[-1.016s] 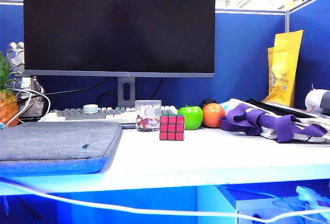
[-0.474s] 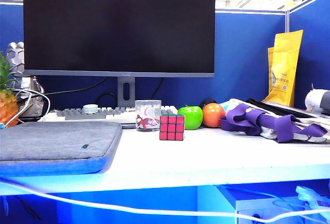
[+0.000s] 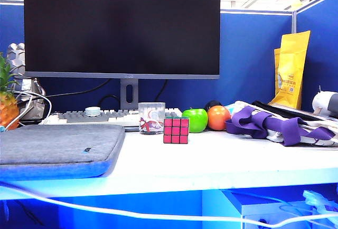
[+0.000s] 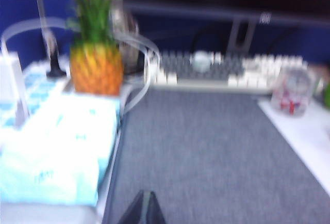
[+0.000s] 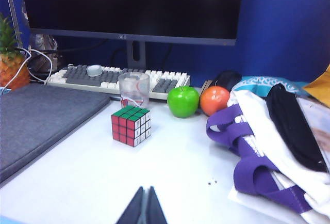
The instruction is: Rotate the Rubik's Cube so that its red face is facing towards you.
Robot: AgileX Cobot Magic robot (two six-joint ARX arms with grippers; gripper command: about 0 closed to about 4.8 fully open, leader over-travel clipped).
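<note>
Rubik's Cube (image 3: 176, 130) red face (image 3: 176, 131) frontward, left fingers (image 4: 145, 209) seemingly closed, right fingers (image 5: 145, 207) closed

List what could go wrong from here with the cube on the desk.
1. The small black-gridded Rubik's Cube stands just in front of the clear glass cup with a red print; a reach could knock the cup over.
2. Its pinkish-red face already faces the exterior view, so another turn might undo that.
3. The left end effector and right end effector look shut.
</note>
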